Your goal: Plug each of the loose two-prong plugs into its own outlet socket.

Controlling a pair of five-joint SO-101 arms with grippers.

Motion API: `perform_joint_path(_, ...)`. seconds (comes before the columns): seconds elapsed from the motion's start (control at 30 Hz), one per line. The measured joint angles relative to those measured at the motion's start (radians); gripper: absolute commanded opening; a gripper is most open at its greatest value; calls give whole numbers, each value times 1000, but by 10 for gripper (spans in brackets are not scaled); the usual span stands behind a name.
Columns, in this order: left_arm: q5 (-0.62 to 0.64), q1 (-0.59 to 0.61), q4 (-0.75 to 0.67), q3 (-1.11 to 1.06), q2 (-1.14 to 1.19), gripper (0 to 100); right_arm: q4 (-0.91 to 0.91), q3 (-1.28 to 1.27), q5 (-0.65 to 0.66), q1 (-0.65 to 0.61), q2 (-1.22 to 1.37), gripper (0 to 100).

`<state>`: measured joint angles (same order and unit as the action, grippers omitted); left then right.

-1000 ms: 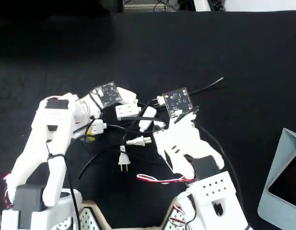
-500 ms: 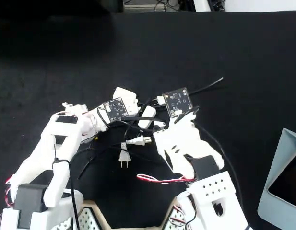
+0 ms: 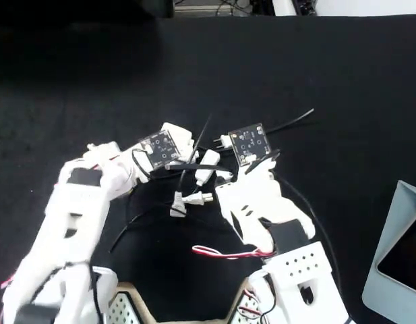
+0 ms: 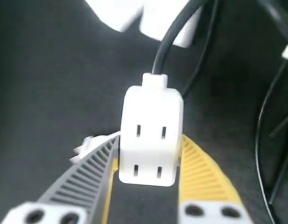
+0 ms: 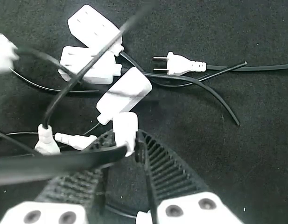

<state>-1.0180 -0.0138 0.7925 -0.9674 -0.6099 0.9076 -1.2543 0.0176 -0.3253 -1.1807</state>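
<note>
The left gripper (image 4: 149, 145) is closed on a white socket block (image 4: 151, 135), with its grey and yellow fingers pressing on the two sides. The block shows its slotted face to the wrist camera (four slots, all empty), and a black cable (image 4: 174, 42) leaves it at the end away from the fingers. More to the middle of the black table (image 3: 315, 61) three other sockets lie close together: a far socket (image 5: 94, 24), a middle socket (image 5: 87, 65) and a near socket (image 5: 125, 92). A loose plug (image 5: 180, 63) lies apart from them with bare prongs. A second plug (image 5: 73, 139) and a third plug (image 5: 43, 142) lie just beside the right gripper (image 5: 125, 136). This gripper is closed on a small white piece (image 5: 125, 128); I cannot tell if it is a plug.
</note>
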Motion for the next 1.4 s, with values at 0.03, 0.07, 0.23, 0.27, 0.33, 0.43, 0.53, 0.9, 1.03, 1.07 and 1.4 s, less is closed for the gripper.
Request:
perform_joint_path(0.03,17,0,21,0,-55,29,0,0,0,0,0,12)
perform_joint_path(0.07,32,0,38,0,-107,29,0,0,0,0,0,12)
perform_joint_path(0.23,117,0,58,0,-281,29,0,0,0,0,0,12)
perform_joint_path(0.27,133,0,58,0,-287,29,0,0,0,0,0,12)
perform_joint_path(0.33,164,0,58,0,-282,29,0,0,0,0,0,12)
perform_joint_path(0.43,203,0,58,-9,-232,29,0,0,0,0,0,12)
perform_joint_path(0.53,230,0,58,-9,-140,30,0,0,0,0,0,12)
perform_joint_path(0.9,379,0,25,-5,203,290,0,0,0,0,0,12)
perform_joint_path(1.03,499,-2,68,34,203,285,0,0,0,0,0,12)
perform_joint_path(1.07,517,-9,77,44,203,287,0,0,0,0,0,12)
perform_joint_path(1.4,543,3,261,144,78,285,-28,0,0,0,0,12)
